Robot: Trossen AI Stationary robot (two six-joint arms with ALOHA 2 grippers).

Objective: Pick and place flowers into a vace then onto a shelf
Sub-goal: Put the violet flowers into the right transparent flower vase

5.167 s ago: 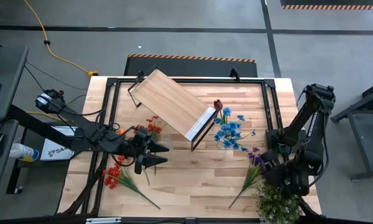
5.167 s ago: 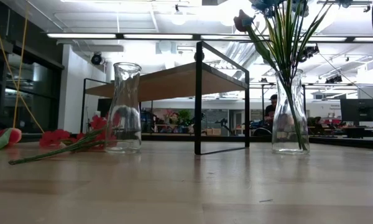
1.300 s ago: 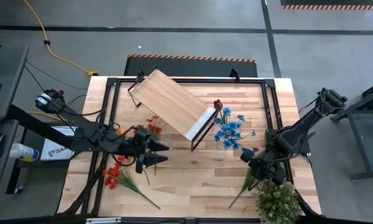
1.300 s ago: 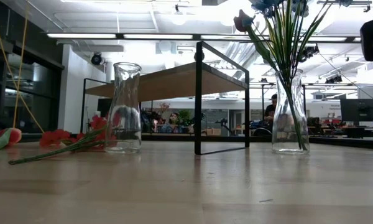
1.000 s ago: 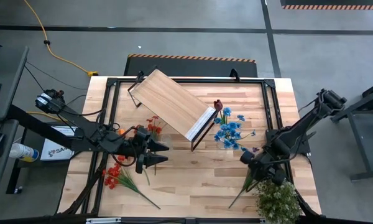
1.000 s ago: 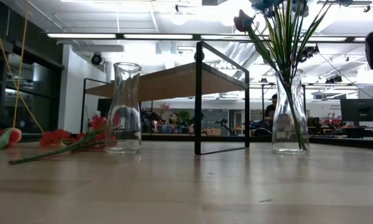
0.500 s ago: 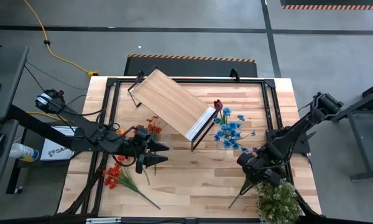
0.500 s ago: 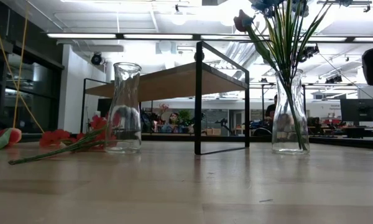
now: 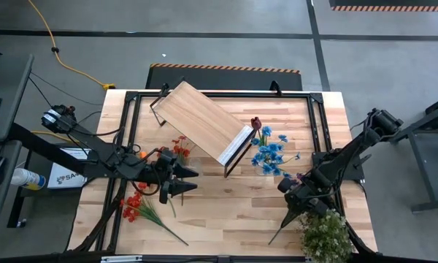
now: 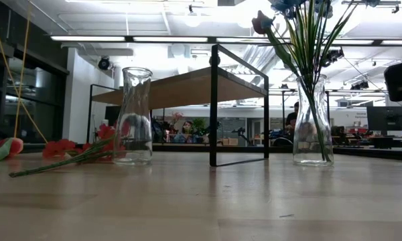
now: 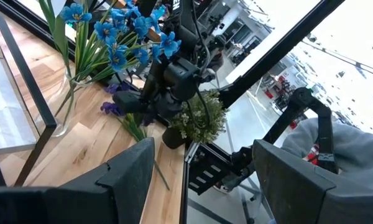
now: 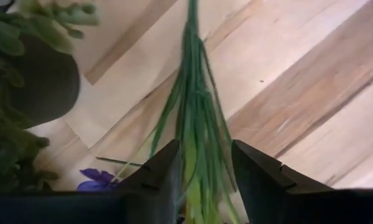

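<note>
Open industrial lab: concrete floor, strip lights

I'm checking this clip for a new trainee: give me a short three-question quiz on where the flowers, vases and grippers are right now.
1. True or false: the right gripper has its fingers on either side of the purple flower's stem on the table.
2. Which vase holds flowers? A) the vase of blue flowers B) the empty vase C) both.
3. Fill in: the red flowers lie on the ____, near the left gripper.

Key: 1 true; 2 A; 3 table. The shelf holds no vase.
</note>
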